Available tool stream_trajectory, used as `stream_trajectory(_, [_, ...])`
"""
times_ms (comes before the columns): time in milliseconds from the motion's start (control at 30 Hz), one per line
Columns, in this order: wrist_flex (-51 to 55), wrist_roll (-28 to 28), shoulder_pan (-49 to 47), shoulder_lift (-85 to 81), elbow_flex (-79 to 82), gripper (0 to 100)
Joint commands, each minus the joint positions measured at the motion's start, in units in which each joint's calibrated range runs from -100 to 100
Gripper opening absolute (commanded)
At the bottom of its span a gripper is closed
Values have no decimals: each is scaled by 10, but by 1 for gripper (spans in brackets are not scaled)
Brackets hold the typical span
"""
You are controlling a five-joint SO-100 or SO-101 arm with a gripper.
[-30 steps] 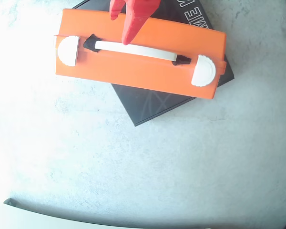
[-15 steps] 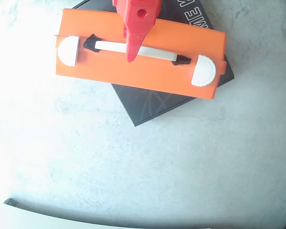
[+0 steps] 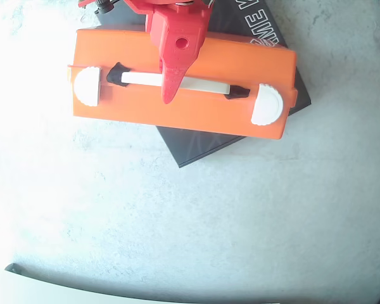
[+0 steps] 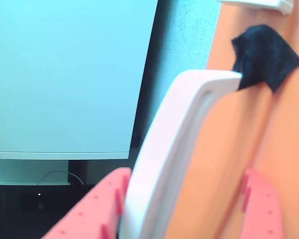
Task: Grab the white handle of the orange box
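The pale surface (image 3: 196, 215) fills most of the overhead view. One orange box (image 3: 240, 63) lies across the upper centre, partly propped on one flat black box (image 3: 196, 145). Two white latches (image 3: 87, 87) are counted, one at each end. One white handle (image 3: 206, 85) runs between two black pivot mounts (image 3: 116, 74). The red gripper (image 3: 169, 95) is seen reaching down over its middle. In the wrist view the handle (image 4: 164, 164) sits between partly open jaws; contact cannot be told, closing likely remains.
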Motion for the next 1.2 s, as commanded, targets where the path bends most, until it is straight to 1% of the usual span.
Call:
stream_trajectory(0, [2,3,2,1,17,27])
stream_trajectory(133, [2,3,1,-14,21,27])
stream_trajectory(233, [0,3,1,-43,54,27])
stream_trajectory(300, [-20,4,1,-75,100,27])
stream_trajectory(400, [-82,5,-10,-150,201,27])
stream_trajectory(467, [-86,6,-19,-175,208,27])
stream_trajectory(800, [-88,5,-20,-177,216,27])
stream_trajectory(1167, [-86,7,-12,-177,271,27])
